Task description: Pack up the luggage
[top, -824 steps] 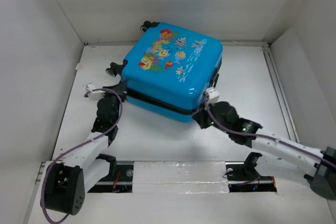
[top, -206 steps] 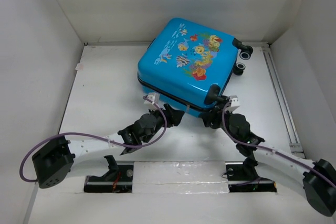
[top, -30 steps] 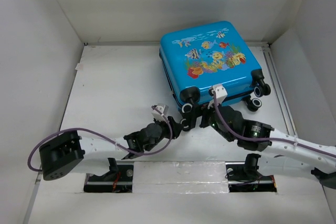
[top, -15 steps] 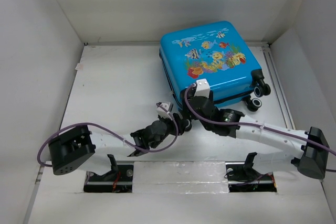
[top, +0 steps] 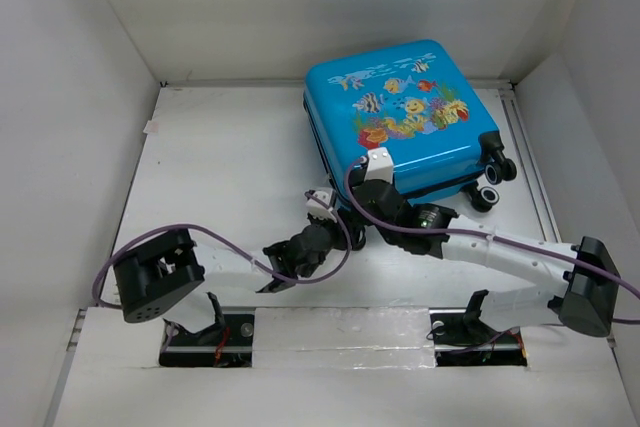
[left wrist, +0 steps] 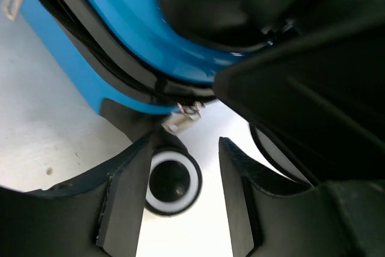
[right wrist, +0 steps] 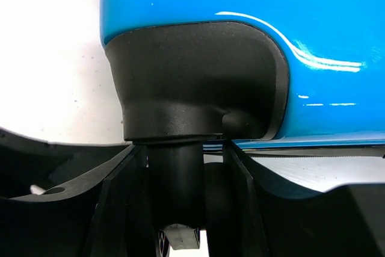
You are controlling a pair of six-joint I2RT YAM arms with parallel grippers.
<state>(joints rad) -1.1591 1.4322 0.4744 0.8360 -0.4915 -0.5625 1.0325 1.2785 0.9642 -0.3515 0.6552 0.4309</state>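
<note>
The luggage (top: 400, 107) lies flat at the back right, shut, fish print up. Its blue shell (left wrist: 102, 34) and black zip seam fill the top of the left wrist view, with a metal zip pull (left wrist: 183, 115) hanging down. My left gripper (top: 342, 233) (left wrist: 183, 194) is open at the near left corner, a black and white wheel (left wrist: 172, 180) against its left finger. My right gripper (top: 353, 212) (right wrist: 180, 209) reaches the same corner from the right. It is shut on the black wheel leg (right wrist: 174, 179) under the wheel housing (right wrist: 192, 82).
Two more wheels (top: 490, 192) stick out at the luggage's near right corner. White walls enclose the table on the left, back and right. The right arm's black body (left wrist: 313, 76) crowds the right of the left wrist view. Bare white tabletop (top: 220, 167) lies to the left.
My right gripper slid left along the luggage's near edge to the corner wheel and narrowed its jaws round it. My left gripper crept up towards that corner and opened slightly. The luggage stayed put.
</note>
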